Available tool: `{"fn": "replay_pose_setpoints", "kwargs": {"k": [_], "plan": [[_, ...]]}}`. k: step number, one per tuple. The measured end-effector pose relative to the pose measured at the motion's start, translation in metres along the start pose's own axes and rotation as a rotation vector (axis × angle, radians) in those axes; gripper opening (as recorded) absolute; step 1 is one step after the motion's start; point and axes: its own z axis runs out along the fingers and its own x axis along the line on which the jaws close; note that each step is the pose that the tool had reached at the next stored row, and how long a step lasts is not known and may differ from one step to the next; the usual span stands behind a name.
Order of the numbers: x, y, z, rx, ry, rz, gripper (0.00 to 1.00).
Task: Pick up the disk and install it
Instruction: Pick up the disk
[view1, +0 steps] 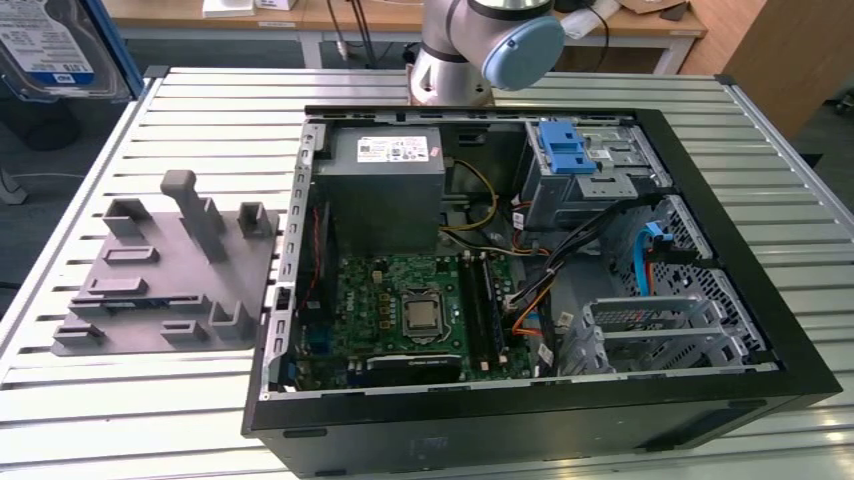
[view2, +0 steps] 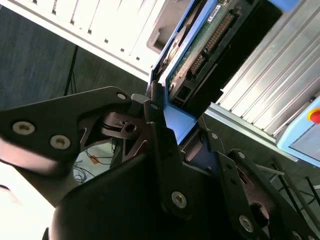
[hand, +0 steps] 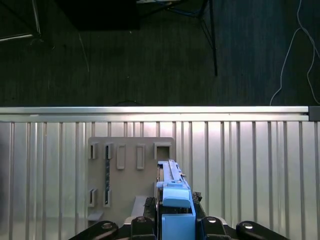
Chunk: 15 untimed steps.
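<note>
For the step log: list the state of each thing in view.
disk: held in the air, clipped in its bracket
gripper: shut on the disk
case: open, lying on its side
fixture: flat on the table

The disk (view1: 48, 48) is silver-grey with a blue-and-white label. Its bracket (hand: 175, 199) is bright blue, and its circuit board (view2: 201, 42) is green (with small gold-coloured contacts). The gripper (hand: 175, 222) is black. The table (view1: 120, 405) is pale silver with straight parallel ribs. The computer case (view1: 534, 435) is black, the motherboard (view1: 387, 305) green, and the power supply (view1: 387, 200) grey with a white sticker. The holder (view1: 160, 270) is plain grey. The floor (hand: 150, 50) is dark grey.
</note>
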Motion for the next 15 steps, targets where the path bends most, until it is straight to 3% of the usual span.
{"fn": "replay_pose_setpoints", "kwargs": {"k": [7,12,15], "plan": [[-0.0004,0.0004,-0.0171,0.0001,-0.0001,0.000,0.36],[-0.0004,0.0004,-0.0173,0.0001,-0.0001,0.000,0.36],[-0.0004,-0.0029,-0.0174,0.0001,0.0000,0.000,0.36]]}}
